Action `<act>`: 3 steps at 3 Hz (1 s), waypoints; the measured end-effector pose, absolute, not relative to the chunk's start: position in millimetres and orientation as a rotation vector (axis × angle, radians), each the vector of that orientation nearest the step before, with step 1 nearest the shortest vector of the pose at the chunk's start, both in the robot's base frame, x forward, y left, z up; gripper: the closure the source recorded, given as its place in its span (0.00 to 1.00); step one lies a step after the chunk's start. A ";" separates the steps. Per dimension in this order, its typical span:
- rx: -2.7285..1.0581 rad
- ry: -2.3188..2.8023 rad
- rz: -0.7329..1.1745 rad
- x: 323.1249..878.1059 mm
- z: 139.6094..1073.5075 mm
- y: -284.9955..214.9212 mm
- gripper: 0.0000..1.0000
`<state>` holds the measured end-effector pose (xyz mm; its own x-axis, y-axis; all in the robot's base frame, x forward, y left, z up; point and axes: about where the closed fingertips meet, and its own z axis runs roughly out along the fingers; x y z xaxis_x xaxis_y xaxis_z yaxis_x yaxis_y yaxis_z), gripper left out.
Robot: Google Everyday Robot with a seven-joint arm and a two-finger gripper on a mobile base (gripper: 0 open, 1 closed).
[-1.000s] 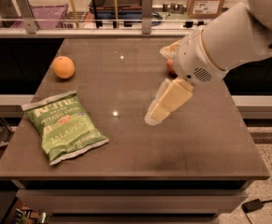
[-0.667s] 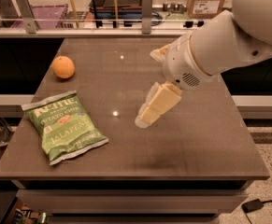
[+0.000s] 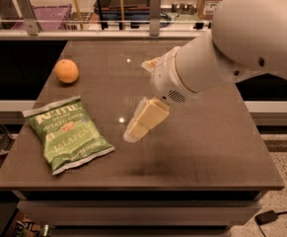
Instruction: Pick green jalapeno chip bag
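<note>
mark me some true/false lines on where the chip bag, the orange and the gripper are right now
1. The green jalapeno chip bag lies flat on the table, near its front left corner. True.
2. The gripper is touching the bag. False: it hangs over the middle of the table, to the right of the bag and apart from it.
3. The orange sits behind the bag, near the table's left edge. True.
4. The orange rests on top of the bag. False: it sits on the table, apart from the bag.
</note>
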<state>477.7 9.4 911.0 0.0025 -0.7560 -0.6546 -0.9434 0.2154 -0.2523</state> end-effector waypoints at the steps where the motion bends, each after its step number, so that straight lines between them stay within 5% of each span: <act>1: -1.598 1.796 0.364 482.3 892.5 27.4 0.00; 3: -1.630 1.744 0.482 468.9 864.0 70.3 0.00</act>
